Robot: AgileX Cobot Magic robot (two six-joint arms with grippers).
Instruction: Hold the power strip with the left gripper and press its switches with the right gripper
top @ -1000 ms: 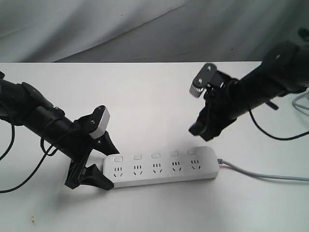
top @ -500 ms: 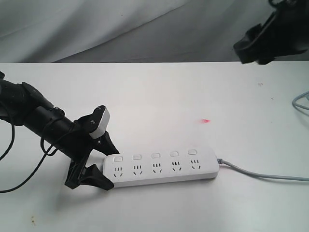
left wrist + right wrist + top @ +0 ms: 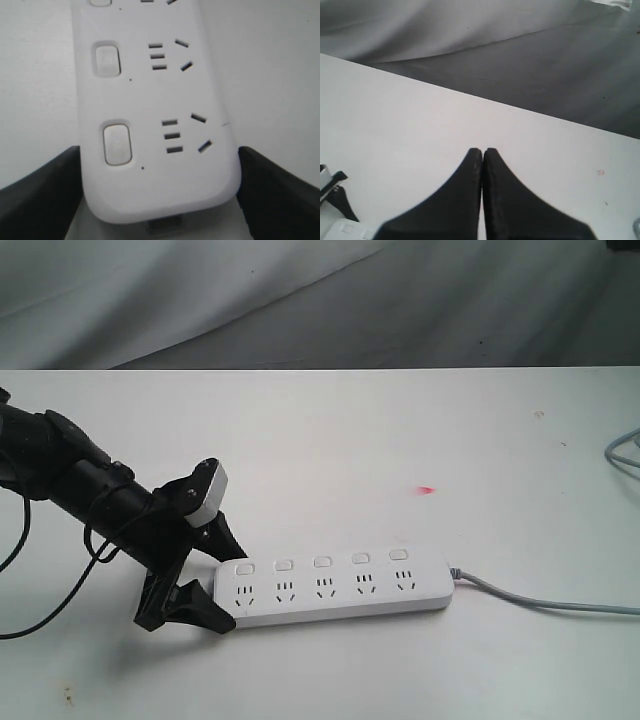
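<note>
The white power strip (image 3: pixel 330 586) lies flat on the table, its grey cord (image 3: pixel 545 601) trailing right. Five small switches (image 3: pixel 322 562) run along its far edge, one above each socket. My left gripper (image 3: pixel 232 590) is shut on the strip's left end, one black finger on each long side. In the left wrist view the fingers (image 3: pixel 45 192) flank the power strip (image 3: pixel 155 100), with two switches (image 3: pixel 117 145) showing. My right gripper (image 3: pixel 482 151) is shut with nothing in it, high above the table and outside the exterior view. A corner of the power strip (image 3: pixel 345 231) shows below it.
The white table (image 3: pixel 330 430) carries a small red spot (image 3: pixel 427 490) beyond the strip. A loop of grey cable (image 3: pixel 620 450) lies at the right edge. Grey cloth (image 3: pixel 300 300) hangs behind the table.
The right arm rose from above the strip's right end, went up to the right and left the exterior view. The left gripper and the strip stayed put.
</note>
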